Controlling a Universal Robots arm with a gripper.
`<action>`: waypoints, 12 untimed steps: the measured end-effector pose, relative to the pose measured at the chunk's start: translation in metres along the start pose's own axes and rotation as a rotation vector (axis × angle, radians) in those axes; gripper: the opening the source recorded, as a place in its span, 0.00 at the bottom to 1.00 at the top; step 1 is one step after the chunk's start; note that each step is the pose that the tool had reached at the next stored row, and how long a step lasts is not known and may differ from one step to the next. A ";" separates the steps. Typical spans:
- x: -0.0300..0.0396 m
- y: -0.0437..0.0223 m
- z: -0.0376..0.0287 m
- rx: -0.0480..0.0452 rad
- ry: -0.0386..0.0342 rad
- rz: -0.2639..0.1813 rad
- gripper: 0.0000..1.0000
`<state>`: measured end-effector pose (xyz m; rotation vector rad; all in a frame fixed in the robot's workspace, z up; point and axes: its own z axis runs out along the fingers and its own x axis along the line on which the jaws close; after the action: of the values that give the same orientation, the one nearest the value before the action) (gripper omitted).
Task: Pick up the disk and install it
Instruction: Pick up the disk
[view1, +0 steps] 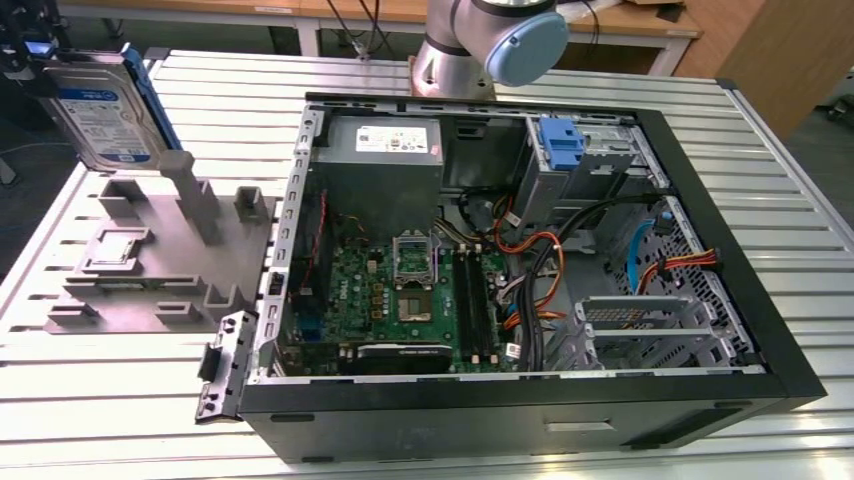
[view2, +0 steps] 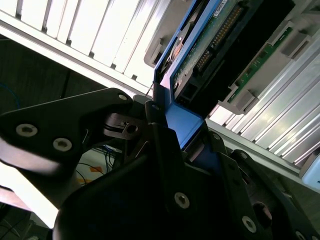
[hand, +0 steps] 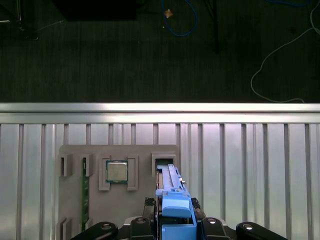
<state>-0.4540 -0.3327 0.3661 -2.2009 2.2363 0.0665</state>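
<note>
Clearly we have the disk (view1: 104, 108) up off the table (view1: 80, 410): it hangs upright above the grey holder block (view1: 147, 250), long axis running down from the claw (hand: 173, 223), which is clamped on its blue-framed end. The open computer case (view1: 781, 330) (its drive bay (view1: 587, 140) carries a blue bracket) lies well apart, toward the exterior view's right.

- Robotics lab or test workshop, not a home or office.
- Slotted aluminium table (view1: 120, 400) with a robot arm (view1: 487, 45) standing at its far edge.
- Open desktop PC case (view1: 787, 370) on it, motherboard (view1: 400, 290) and wiring exposed.
- Grey fixture block (view1: 147, 270) beside the case.
- Wooden benches (view1: 641, 25) behind, probably more workstations.
- Dark floor (hand: 100, 60) with loose cables (hand: 280, 65).
</note>
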 end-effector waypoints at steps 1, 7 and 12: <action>0.0000 0.0000 -0.0003 -0.0001 0.0000 0.000 0.37; -0.0001 0.0001 -0.0020 -0.0002 0.0001 0.000 0.37; -0.0001 0.0001 -0.0035 -0.0001 0.0000 0.000 0.37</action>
<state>-0.4540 -0.3327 0.3697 -2.2010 2.2363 0.0666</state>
